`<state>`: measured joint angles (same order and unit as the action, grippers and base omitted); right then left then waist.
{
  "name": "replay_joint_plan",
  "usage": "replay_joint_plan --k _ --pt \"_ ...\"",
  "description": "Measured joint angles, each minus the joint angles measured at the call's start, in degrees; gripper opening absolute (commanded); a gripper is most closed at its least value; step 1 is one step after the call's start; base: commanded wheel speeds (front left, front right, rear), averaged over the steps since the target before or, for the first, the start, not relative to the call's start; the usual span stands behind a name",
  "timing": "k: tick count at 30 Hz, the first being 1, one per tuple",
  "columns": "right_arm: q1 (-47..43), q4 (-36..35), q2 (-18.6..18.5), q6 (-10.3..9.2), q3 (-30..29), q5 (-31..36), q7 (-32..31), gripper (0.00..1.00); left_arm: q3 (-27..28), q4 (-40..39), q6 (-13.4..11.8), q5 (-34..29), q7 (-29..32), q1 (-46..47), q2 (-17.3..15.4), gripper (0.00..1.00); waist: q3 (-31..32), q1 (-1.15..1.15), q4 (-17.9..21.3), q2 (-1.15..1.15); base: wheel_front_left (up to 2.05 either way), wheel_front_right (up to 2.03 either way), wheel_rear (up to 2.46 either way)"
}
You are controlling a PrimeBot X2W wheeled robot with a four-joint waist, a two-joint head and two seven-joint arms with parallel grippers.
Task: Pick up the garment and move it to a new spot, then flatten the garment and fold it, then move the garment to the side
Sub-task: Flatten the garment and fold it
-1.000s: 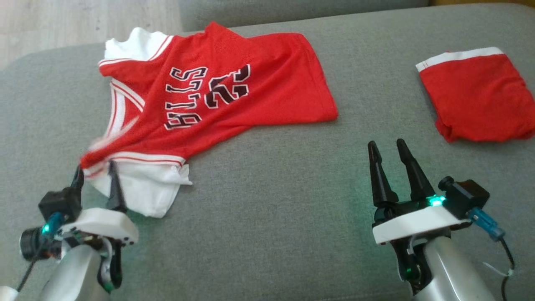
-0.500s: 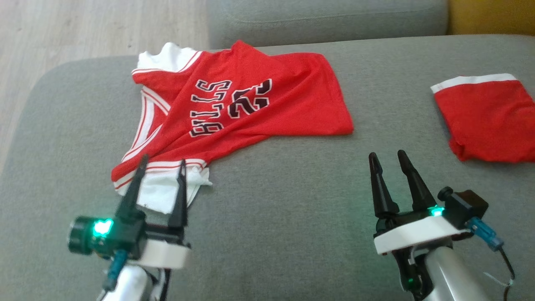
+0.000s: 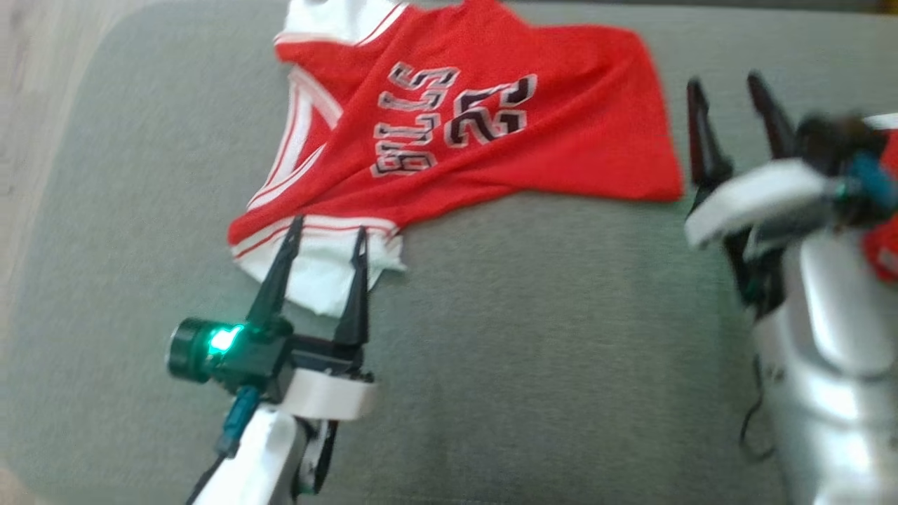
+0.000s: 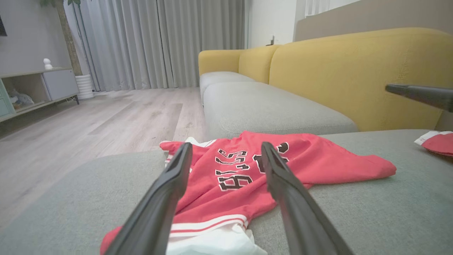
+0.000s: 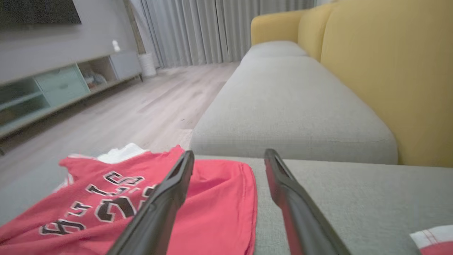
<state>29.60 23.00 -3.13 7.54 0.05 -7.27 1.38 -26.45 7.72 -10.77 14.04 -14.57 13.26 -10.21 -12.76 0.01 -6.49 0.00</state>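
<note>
**Jersey lay loose and creased, no fold begun**

The red jersey (image 3: 491, 140) lay on the grey seat cushion (image 3: 533, 351), spread toward its far-left corner, with dark lettering facing up. It was skewed and creased, and a white panel (image 3: 330, 280) bunched at its near end.

The left gripper (image 3: 330, 224) had its 2 fingers spread wide, the tips over that white panel, holding nothing. The right gripper (image 3: 724, 80) was also spread and empty, just beside the jersey's right corner.

A second red garment (image 4: 437, 141) sat near the cushion's right edge, apart from the jersey.

Whether the jersey had reached its new spot could not be told. By the look of it, flattening had barely started, and the fold remained.
</note>
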Motion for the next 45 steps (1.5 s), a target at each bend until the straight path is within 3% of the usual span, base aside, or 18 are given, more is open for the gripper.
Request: replay_joint_plan --k 5,14,15,16,17,22,28,32,37,45 --pt "10.4 15.01 -3.33 0.0 -6.35 5.49 -11.14 1.0 -1.3 2.67 2.41 -1.05 -0.13 2.13 3.31 1.0 -3.76 0.01 -4.81 0.0 0.0 0.0 0.0" --pt "18.01 30.15 -5.05 0.0 -10.78 9.47 -18.73 1.0 -1.54 4.57 4.3 -2.36 -0.13 3.92 5.86 1.0 -6.47 0.0 -10.01 0.0 0.0 0.0 0.0" --pt "18.9 31.25 -5.33 0.0 -11.02 9.51 -19.09 0.86 -1.52 4.64 4.32 -2.56 -0.13 3.98 5.97 1.0 -6.6 -0.01 -10.4 0.0 0.0 0.0 0.0" --pt "19.83 32.28 -5.82 0.0 -11.13 9.82 -19.39 0.24 -1.49 4.75 4.61 -2.58 -0.13 3.97 6.05 1.0 -6.67 -0.01 -10.69 0.0 0.0 0.0 0.0" --pt "20.67 33.29 -6.33 0.0 -11.21 10.21 -19.4 0.0 -1.47 4.89 4.83 -2.58 -0.13 3.96 6.12 1.0 -6.68 -0.01 -10.88 0.0 0.0 0.0 0.0" --pt "21.47 36.8 -6.05 0.0 -10.11 9.73 -15.14 0.0 -0.85 5.21 5.28 -3.24 -0.13 3.92 6.58 1.0 -6.01 -0.01 -10.37 0.0 0.0 0.0 0.0" --pt "21.09 36.16 -4.38 0.0 -1.7 6.16 -3.1 0.0 0.85 5.46 5.81 -4.08 -0.13 3.81 6.6 1.0 -3.8 -0.01 -8.12 0.0 0.0 0.0 0.0" --pt "19.0 33.98 -4.5 0.0 3.31 2.18 1.38 0.0 1.99 4.99 6.08 -4.59 -0.13 2.43 6.37 1.0 -2.28 -0.02 -5.67 0.0 0.0 0.0 0.0" --pt "18.24 31.41 -6.73 0.0 6.75 -1.67 2.68 0.0 2.26 4.83 6.84 -5.09 -0.13 1.05 6.3 1.0 -1.55 -0.02 -3.81 0.0 0.0 0.0 0.0" --pt "26.28 32.74 -11.18 0.0 6.25 -2.24 -0.57 0.0 1.37 4.81 7.77 -5.5 -0.13 1.82 6.84 1.0 -3.28 -0.01 -7.55 0.0 0.0 0.0 0.0"
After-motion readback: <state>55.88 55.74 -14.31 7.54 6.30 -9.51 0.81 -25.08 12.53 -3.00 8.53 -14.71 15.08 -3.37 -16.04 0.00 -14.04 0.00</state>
